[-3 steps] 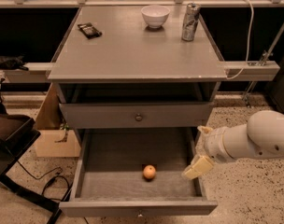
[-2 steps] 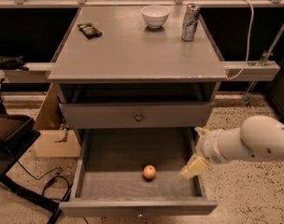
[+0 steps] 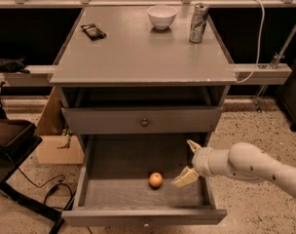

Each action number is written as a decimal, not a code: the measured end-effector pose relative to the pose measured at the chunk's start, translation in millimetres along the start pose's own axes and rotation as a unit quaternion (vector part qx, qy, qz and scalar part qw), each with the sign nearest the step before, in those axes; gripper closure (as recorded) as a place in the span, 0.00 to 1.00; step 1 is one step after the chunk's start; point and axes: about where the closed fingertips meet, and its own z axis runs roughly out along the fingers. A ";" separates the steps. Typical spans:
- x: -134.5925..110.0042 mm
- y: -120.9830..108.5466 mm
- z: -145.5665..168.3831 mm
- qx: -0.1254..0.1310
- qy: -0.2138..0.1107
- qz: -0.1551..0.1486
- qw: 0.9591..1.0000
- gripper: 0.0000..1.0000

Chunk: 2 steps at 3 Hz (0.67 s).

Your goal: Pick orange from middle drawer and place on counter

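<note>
Small smooth round orange (image 3: 156,180) on dark matte floor of wide grey middle drawer (image 3: 120,165); cream two-finger gripper (image 3: 189,162) just to its R, fingers spread apart

Round orange (image 3: 156,180) sits on the open drawer's (image 3: 119,162) floor below the counter (image 3: 138,52), my spread gripper (image 3: 189,162) just beside it

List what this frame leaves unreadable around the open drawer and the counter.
- Camera view: the gripper, open, hangs over the middle drawer beside the orange; its wrist hides part of the right wall.
- The arm runs off the right edge; base unseen.
- Inside of the upper drawer: hidden behind its closed front.
- Label on the can and the dark packet: too small to read.
</note>
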 end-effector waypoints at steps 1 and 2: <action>15.8 2.6 31.1 -0.015 -0.026 -0.008 1.000 0.00; 20.3 22.2 78.3 -0.055 -0.041 -0.032 0.997 0.00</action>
